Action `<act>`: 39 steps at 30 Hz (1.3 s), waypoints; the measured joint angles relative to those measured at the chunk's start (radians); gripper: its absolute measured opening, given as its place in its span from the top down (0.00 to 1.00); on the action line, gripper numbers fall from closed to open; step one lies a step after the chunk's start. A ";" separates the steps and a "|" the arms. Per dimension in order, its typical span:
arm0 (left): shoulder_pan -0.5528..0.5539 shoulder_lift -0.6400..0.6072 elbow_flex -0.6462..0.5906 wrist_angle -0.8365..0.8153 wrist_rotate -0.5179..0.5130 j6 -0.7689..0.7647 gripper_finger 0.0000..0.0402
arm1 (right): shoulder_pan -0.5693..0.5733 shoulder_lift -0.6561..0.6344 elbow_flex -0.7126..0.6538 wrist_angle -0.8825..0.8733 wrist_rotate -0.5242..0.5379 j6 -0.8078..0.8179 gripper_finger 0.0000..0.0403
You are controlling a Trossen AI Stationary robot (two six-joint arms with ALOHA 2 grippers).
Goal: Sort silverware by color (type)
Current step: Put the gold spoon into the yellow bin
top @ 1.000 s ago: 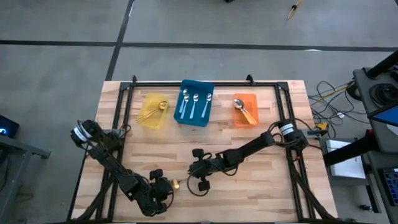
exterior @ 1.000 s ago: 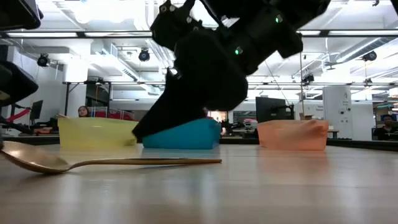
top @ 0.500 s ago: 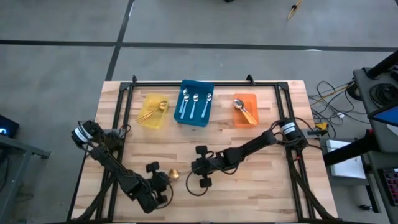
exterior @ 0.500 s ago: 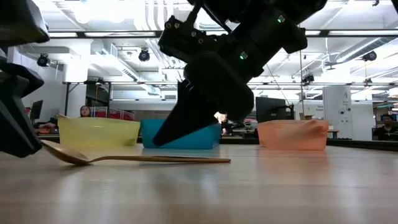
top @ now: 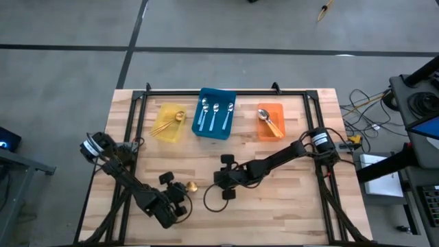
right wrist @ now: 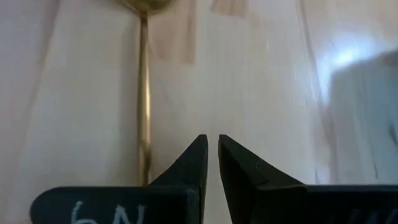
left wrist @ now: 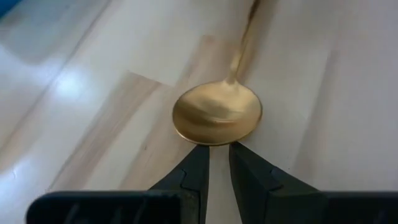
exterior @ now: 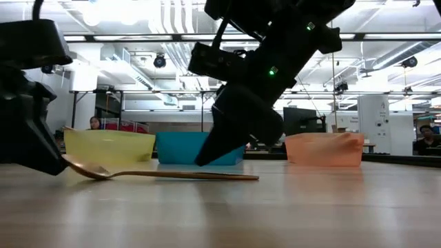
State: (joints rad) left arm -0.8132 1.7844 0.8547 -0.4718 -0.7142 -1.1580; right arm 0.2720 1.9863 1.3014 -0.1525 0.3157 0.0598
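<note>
Gold spoon (exterior: 158,174) lies before yellow bin (exterior: 109,146), blue bin (exterior: 180,147).

Two dark jointed arms (top: 130,184), green indicator lights

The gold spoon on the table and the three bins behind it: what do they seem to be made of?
The gold spoon looks like metal with a brushed, golden finish: its bowl gives a soft sheen and its handle is thin. Gold-coated plastic cannot be ruled out. The yellow bin, blue bin and orange bin look like plastic: evenly colored, and the yellow and orange walls seem slightly translucent.
</note>
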 joint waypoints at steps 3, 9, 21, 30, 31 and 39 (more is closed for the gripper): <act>0.023 0.000 0.000 0.003 -0.025 -0.004 0.89 | -0.001 -0.006 0.000 -0.044 0.000 0.026 0.92; 0.091 0.000 0.000 0.001 -0.046 0.016 0.89 | 0.003 -0.008 0.000 -0.075 -0.049 0.095 0.92; 0.197 -0.021 0.000 -0.001 -0.081 0.076 0.89 | 0.042 -0.008 0.000 -0.056 -0.061 0.258 0.92; 0.198 -0.124 0.034 -0.054 -0.067 0.076 0.89 | 0.075 -0.016 0.000 -0.006 -0.026 0.228 0.92; 0.198 -0.133 0.046 -0.074 -0.054 0.076 0.89 | 0.075 -0.021 0.000 -0.010 -0.016 0.223 0.92; 0.165 -0.150 0.132 -0.193 0.080 0.076 0.89 | 0.075 -0.064 0.000 -0.167 0.034 0.234 0.92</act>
State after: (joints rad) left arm -0.6486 1.6341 0.9871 -0.6652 -0.6344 -1.0817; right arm 0.3470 1.9224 1.3014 -0.3191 0.3496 0.2938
